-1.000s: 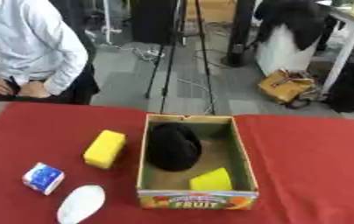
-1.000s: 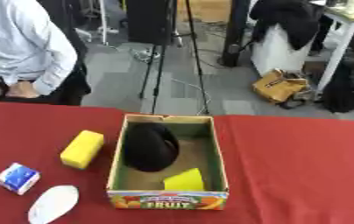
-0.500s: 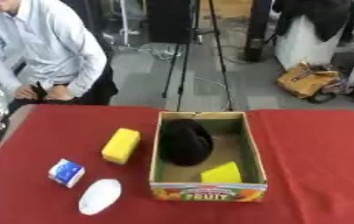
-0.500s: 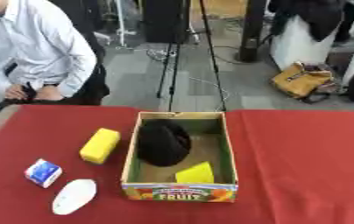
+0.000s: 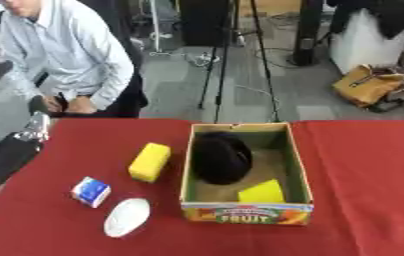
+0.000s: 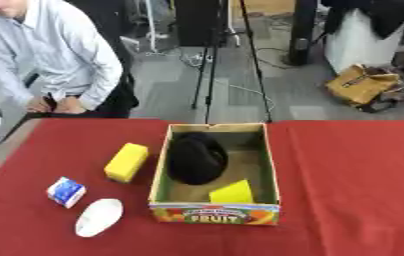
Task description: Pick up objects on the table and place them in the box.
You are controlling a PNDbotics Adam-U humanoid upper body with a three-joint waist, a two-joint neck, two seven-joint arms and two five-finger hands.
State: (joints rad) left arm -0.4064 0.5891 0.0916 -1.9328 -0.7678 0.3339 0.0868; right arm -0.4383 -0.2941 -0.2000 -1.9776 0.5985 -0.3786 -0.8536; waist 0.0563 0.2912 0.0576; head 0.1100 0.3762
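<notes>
The box (image 5: pixel 247 213) has "FRUIT" printed on its front panel.

We look obliquely down from head height at the red table (image 5: pixel 363 190) and box (image 6: pixel 216 214); both eyes overlap almost entirely.

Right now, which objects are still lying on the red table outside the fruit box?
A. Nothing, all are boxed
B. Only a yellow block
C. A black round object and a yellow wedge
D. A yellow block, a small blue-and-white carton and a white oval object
D. The yellow block, the blue-and-white carton and the white oval object lie on the cloth left of the fruit box; the black object and yellow wedge are inside it.
</notes>
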